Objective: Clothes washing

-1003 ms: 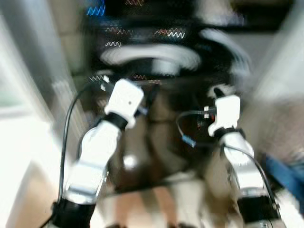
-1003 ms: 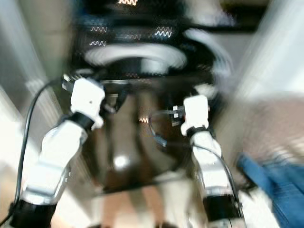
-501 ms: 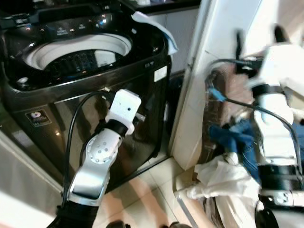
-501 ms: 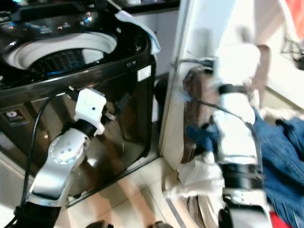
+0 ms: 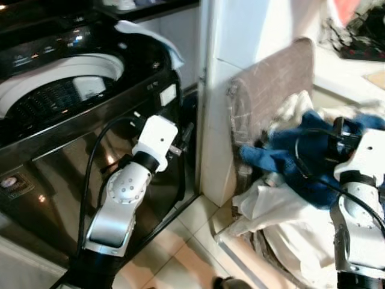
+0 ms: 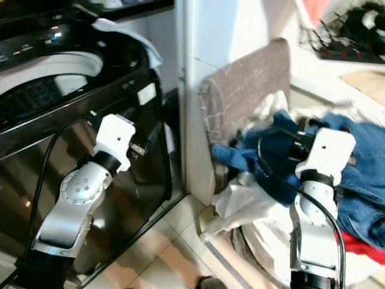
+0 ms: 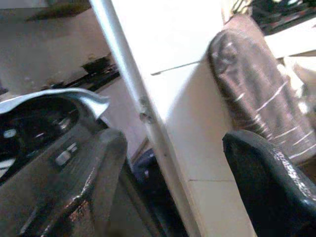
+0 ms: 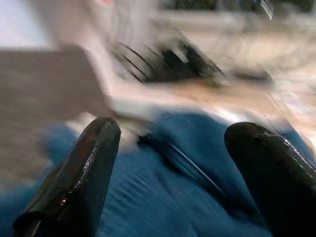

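the head camera has swung to the robot's right since half a second ago: the washing machine now sits at the left edge and the laundry heap takes the right half, sharper than before. the right gripper, earlier raised and blurred, now hangs just over the blue denim garment, fingers spread wide and holding nothing. the left gripper hovers before the machine's dark front, fingers wide apart and empty. the machine's lid is up; inside the white drum rim i cannot tell if anything lies. a white cloth drapes the machine's right rear corner. the denim lies atop white fabric, beside a brown cushion.
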`<state>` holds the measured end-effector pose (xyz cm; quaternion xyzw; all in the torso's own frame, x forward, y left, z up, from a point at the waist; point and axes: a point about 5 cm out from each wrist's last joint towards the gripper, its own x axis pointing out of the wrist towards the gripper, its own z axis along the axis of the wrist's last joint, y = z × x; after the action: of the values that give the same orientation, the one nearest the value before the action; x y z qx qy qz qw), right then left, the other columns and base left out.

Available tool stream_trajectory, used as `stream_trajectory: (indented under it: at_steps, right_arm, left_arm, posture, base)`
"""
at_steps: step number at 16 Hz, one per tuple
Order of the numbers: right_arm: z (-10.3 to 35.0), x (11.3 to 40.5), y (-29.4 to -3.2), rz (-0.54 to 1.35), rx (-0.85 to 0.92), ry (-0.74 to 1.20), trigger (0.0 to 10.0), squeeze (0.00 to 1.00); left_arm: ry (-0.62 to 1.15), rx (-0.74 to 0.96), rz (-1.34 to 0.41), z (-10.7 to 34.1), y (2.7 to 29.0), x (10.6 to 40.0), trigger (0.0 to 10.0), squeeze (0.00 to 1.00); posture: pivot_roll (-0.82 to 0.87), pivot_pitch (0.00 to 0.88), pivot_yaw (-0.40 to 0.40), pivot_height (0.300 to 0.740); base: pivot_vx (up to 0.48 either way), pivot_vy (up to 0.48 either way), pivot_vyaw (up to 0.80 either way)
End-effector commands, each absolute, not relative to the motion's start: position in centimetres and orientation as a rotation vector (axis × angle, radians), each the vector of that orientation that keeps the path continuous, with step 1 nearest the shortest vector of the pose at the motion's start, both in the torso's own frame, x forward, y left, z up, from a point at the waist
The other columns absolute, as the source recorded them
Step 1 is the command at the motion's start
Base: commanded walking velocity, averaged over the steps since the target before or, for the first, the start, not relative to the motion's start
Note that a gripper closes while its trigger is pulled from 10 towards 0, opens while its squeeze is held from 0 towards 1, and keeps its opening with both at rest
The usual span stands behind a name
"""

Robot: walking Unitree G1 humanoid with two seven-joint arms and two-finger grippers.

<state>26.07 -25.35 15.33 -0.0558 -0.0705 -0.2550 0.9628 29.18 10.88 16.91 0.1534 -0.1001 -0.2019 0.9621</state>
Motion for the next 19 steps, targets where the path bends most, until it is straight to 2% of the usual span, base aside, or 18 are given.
stream_trajectory:
  at_steps: [1,2,3,4,7,9,13,14,15,19]
  right_arm:
    - [15.3,25.9,-26.2,-0.576,-0.060,-0.107,10.0,0.00]
    - [14.2,26.4,-26.5,-0.577,0.057,-0.011,10.0,0.00]
    - [13.7,26.7,-26.4,-0.551,0.101,0.024,10.0,0.00]
    - [12.9,28.1,-25.8,-0.447,0.166,0.116,10.0,0.00]
    - [11.9,29.8,-26.2,-0.390,0.156,0.213,10.0,0.00]
    - [10.9,30.4,-26.5,-0.402,0.235,0.289,10.0,0.00]
    - [8.3,31.1,-24.7,-0.353,0.465,0.467,10.0,0.00]
    - [7.6,30.9,-24.5,-0.366,0.495,0.516,1.9,0.00]
    - [6.5,30.7,-24.2,-0.378,0.509,0.579,0.0,0.00]
    - [6.1,31.0,-24.1,-0.368,0.452,0.584,0.0,0.00]
  left_arm:
    - [-0.212,0.316,-0.421,17.2,10.8,29.4,10.0,0.00]
    - [-0.215,0.316,-0.423,17.3,10.8,29.5,10.0,0.00]
    - [-0.216,0.316,-0.423,17.3,10.8,29.6,10.0,0.00]
    - [-0.215,0.314,-0.422,17.4,10.8,29.6,10.0,0.00]
    - [-0.218,0.314,-0.420,17.4,10.7,29.7,10.0,0.00]
    - [-0.227,0.319,-0.417,17.6,10.6,29.6,10.0,0.00]
    - [-0.233,0.339,-0.393,17.8,11.2,29.4,10.0,0.00]
    - [-0.233,0.339,-0.393,17.7,11.2,29.4,10.0,0.00]
    - [-0.235,0.341,-0.391,17.8,11.2,29.3,10.0,0.00]
    - [-0.242,0.347,-0.385,18.1,11.3,29.4,10.0,0.00]
  posture:
    - [-0.16,0.000,0.060,0.723]
    - [-0.16,0.000,0.060,0.723]
    - [-0.16,0.000,0.060,0.723]
    - [-0.16,0.000,0.062,0.723]
    - [-0.15,0.000,0.055,0.723]
    - [-0.13,0.000,0.043,0.723]
    - [-0.09,0.000,0.019,0.723]
    - [-0.09,0.000,0.019,0.723]
    - [-0.08,0.000,0.013,0.723]
    - [-0.07,0.000,0.010,0.723]
  base:
    - [0.000,0.000,0.00]
    - [0.000,0.000,0.00]
    - [0.000,0.000,0.00]
    - [0.000,0.000,0.00]
    - [0.000,0.000,0.00]
    - [0.000,0.000,0.00]
    - [0.000,0.000,0.00]
    - [0.000,0.000,0.00]
    - [0.000,0.000,0.00]
    - [0.000,0.000,0.00]
